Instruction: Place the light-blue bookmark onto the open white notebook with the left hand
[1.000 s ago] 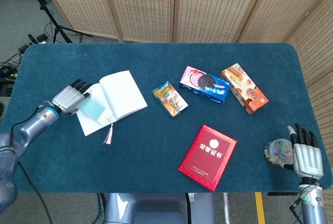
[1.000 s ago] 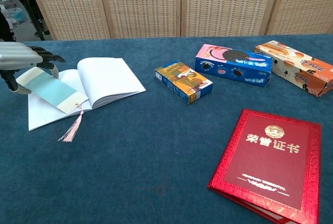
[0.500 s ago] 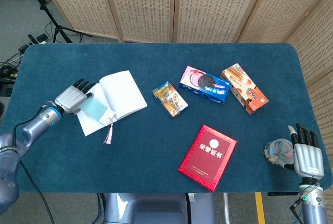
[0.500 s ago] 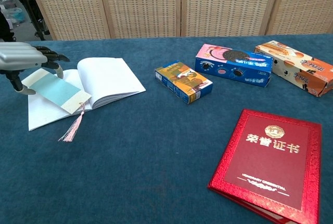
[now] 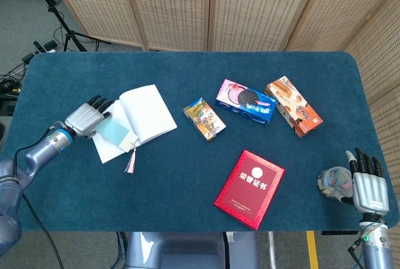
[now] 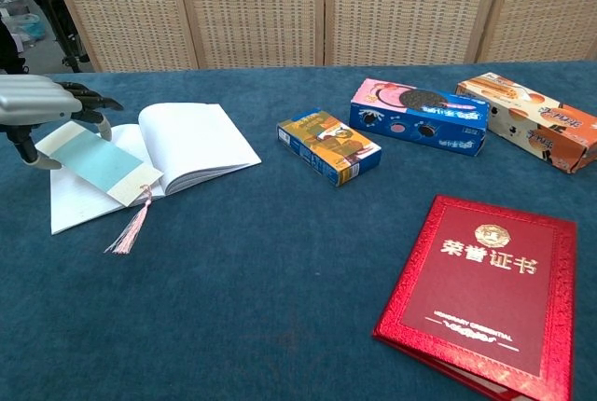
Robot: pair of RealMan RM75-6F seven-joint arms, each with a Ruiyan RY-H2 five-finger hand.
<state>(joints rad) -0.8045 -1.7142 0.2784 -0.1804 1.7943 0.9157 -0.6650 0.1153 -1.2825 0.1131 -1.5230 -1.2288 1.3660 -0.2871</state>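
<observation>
The open white notebook (image 5: 149, 109) (image 6: 198, 138) lies at the table's left. The light-blue bookmark (image 5: 114, 132) (image 6: 97, 164) rests slanted over its left page. Its pink tassel (image 5: 130, 159) (image 6: 131, 224) trails off the notebook's near edge onto the cloth. My left hand (image 5: 84, 116) (image 6: 41, 107) is at the notebook's left edge and pinches the bookmark's far end between thumb and fingers. My right hand (image 5: 366, 185) shows only in the head view, at the table's front right corner, fingers extended and holding nothing.
A small yellow-blue box (image 5: 204, 118) (image 6: 328, 145), a blue cookie box (image 5: 245, 101) (image 6: 418, 116) and an orange box (image 5: 294, 106) (image 6: 528, 121) lie mid-table to the right. A red certificate booklet (image 5: 249, 187) (image 6: 485, 291) lies nearer the front. A clear container (image 5: 333, 182) sits beside my right hand.
My left hand with the bookmark shifted slightly right, further over the notebook's left page, then nearly stopped. The right hand has not moved.
</observation>
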